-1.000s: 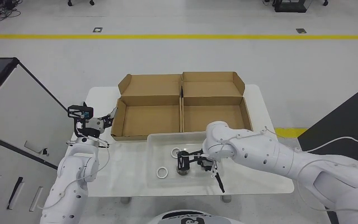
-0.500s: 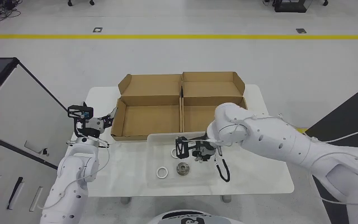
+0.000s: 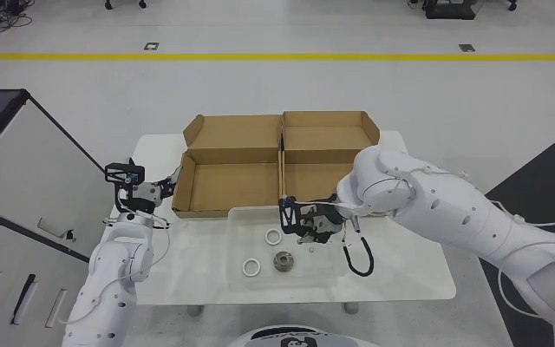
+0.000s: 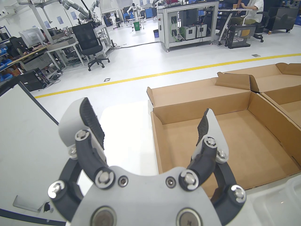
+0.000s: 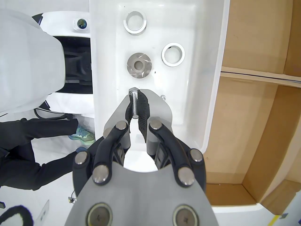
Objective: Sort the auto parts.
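- Steel bolt (image 5: 134, 105) is clamped by its threaded shank between the pads of the right gripper (image 5: 136, 98). The head pokes out past the tips, and the bolt hangs above the white tray (image 5: 216, 71).
- Over the last second the right gripper has risen from low in the tray, beside the flanged hub (image 5: 139, 65). It has swung toward the tray's far rim, near where the left box (image 3: 230, 186) and right box (image 3: 329, 178) meet.
- Reading: the pick looks done and the carry is under way. A drop into a box should come next; which box cannot be told.
- Left in the tray are the hub, one metal ring (image 5: 134, 22), a second ring (image 5: 173, 54) and at least one small metal part, all apart from each other.
- Left gripper (image 4: 147, 111) is unchanged: jaws spread wide, nothing held, beside the left box's outer corner.
- Writing: none legible on the parts, tray or boxes.
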Tool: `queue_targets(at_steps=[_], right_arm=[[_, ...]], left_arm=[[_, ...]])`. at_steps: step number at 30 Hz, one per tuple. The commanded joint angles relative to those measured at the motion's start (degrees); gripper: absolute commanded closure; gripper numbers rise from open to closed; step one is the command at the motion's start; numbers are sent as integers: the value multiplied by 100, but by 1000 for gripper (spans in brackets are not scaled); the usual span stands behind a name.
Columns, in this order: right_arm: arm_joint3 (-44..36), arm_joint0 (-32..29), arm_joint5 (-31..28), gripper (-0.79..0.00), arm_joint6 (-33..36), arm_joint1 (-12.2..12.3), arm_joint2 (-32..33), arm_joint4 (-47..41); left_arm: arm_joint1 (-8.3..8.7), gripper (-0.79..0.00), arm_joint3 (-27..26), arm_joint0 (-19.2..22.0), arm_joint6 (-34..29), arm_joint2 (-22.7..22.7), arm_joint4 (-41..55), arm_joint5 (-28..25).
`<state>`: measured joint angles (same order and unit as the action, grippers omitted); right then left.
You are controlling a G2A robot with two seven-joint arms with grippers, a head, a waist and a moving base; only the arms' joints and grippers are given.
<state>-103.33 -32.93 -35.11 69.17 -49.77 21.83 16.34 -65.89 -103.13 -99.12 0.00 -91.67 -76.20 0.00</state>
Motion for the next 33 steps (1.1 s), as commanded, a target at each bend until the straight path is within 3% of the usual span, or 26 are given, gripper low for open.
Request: queue_targets(at_steps=[1, 5, 9, 13, 19, 33], right_arm=[[0, 0, 0, 0, 0, 0, 0, 0], [185, -74, 154, 0, -267, 47, 171, 12], [466, -234, 183, 0, -275, 265, 583, -279], [680, -582, 24, 0, -470, 528, 1087, -1039], [939, -1030, -715, 0, -798, 776, 1702, -2720], [982, -918, -1490, 0, -1488, 673, 1729, -5780]], left_arm=[[0, -785, 0, 0, 0, 0, 0, 0], [0, -785, 0, 0, 0, 0, 0, 0], [0, -785, 0, 0, 0, 0, 0, 0], [0, -785, 0, 0, 0, 0, 0, 0], [0, -785, 0, 0, 0, 0, 0, 0], [0, -785, 0, 0, 0, 0, 0, 0]])
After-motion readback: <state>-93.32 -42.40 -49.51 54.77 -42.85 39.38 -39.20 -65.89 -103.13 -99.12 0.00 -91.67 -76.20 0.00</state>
